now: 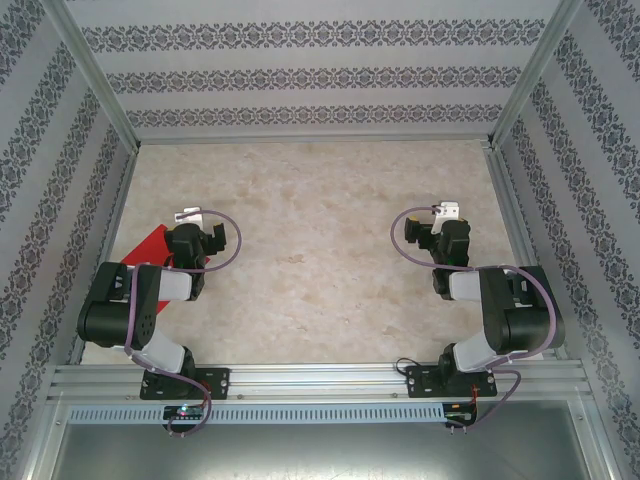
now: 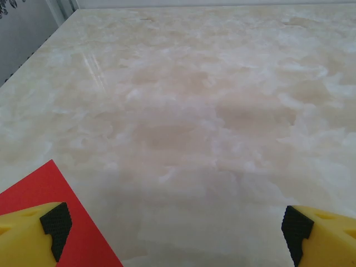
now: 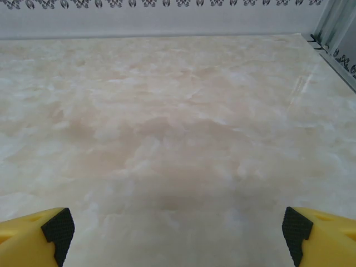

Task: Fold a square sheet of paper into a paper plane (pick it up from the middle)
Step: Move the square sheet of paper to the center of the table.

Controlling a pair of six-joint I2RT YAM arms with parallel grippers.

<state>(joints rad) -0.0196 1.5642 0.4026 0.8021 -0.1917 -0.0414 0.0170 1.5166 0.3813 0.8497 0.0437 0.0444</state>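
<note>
Paper sheet (image 2: 47, 186) flat on table (image 2: 194, 111) beneath wide-spread left claw (image 2: 175, 231)

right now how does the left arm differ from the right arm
1. The left arm reaches over the paper, whose red corner shows beside its jaws; the right arm has bare table ahead.
2. The left arm bends out toward the left wall, the right arm toward the right wall.
Shared: both jaws are wide open, holding nothing.
</note>
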